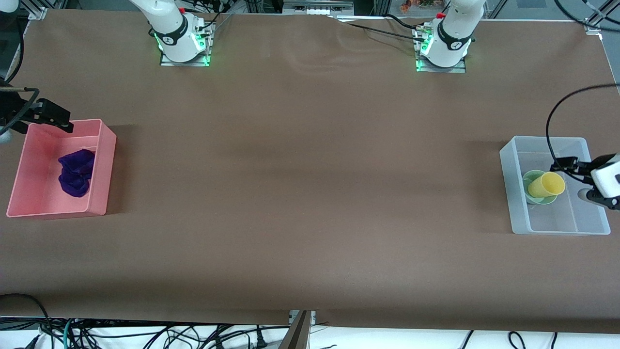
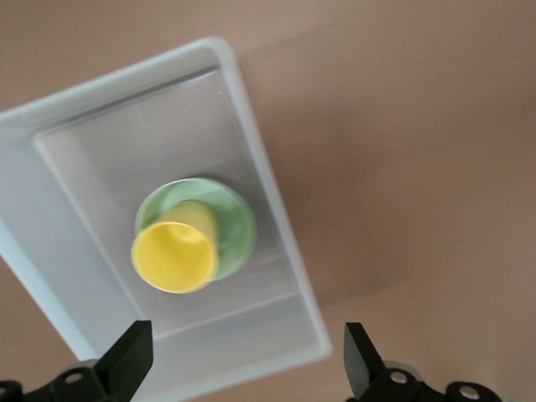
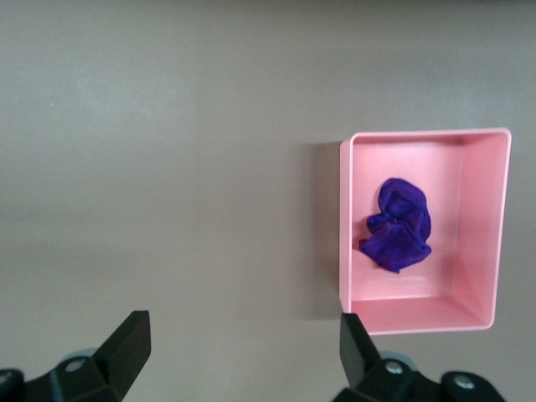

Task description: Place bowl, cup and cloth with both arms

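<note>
Purple cloth (image 1: 76, 173) lies in a pink bin (image 1: 104, 167); right claw (image 3: 239, 347) spread wide above. Yellow cup (image 1: 546, 184) tilts in green bowl (image 1: 532, 177) inside clear bin (image 1: 508, 184); left claw (image 2: 247, 356) wide above. No readable writing.

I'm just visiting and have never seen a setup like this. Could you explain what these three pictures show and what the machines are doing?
Two white robot arms stand bolted to a brown table. The wide picture looks down from a high camera facing them. The other two come from cameras on the arms' wrists, so the black prongs at their bottom edges are each arm's own end effector.

At one end of the table, a purple cloth lies bunched in a pink bin. At the other end, a clear bin holds a green bowl with a yellow cup tipped over in it.

The left end effector hangs open above the clear bin, and the right end effector is open up by the pink bin. Neither holds anything.
</note>
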You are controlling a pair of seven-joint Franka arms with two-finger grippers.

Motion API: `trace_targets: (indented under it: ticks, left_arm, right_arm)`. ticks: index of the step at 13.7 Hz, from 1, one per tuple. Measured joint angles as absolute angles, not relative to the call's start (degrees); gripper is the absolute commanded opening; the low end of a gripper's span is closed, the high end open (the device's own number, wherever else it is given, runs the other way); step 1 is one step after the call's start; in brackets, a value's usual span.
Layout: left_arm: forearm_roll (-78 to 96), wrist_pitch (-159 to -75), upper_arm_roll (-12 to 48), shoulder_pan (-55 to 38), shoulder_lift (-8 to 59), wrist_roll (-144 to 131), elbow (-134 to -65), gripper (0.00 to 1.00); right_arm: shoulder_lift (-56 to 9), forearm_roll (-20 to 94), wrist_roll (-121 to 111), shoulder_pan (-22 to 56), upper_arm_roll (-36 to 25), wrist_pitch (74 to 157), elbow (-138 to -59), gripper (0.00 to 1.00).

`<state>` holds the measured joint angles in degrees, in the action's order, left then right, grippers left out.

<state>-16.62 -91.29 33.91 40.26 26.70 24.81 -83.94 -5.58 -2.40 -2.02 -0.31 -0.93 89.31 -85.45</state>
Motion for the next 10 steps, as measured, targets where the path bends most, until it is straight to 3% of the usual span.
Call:
trace_targets:
  ticks: [5,8,10]
  left_arm:
    - [-15.7,-80.6,42.7,36.5,24.3,20.5,-75.0,1.0]
    - [-15.7,-77.3,42.2,29.5,23.9,16.7,-71.4,1.0]
    - [-15.7,-78.9,38.3,24.1,22.2,12.2,-71.1,1.0]
  right_arm:
    - [-5.7,-2.5,-0.4,-0.2,-0.9,88.5,-85.5,1.0]
    - [-5.9,-2.6,-0.3,-0.1,-0.8,88.5,-85.5,1.0]
    - [-6.0,-2.6,-0.2,-0.1,-0.9,88.5,-85.5,1.0]
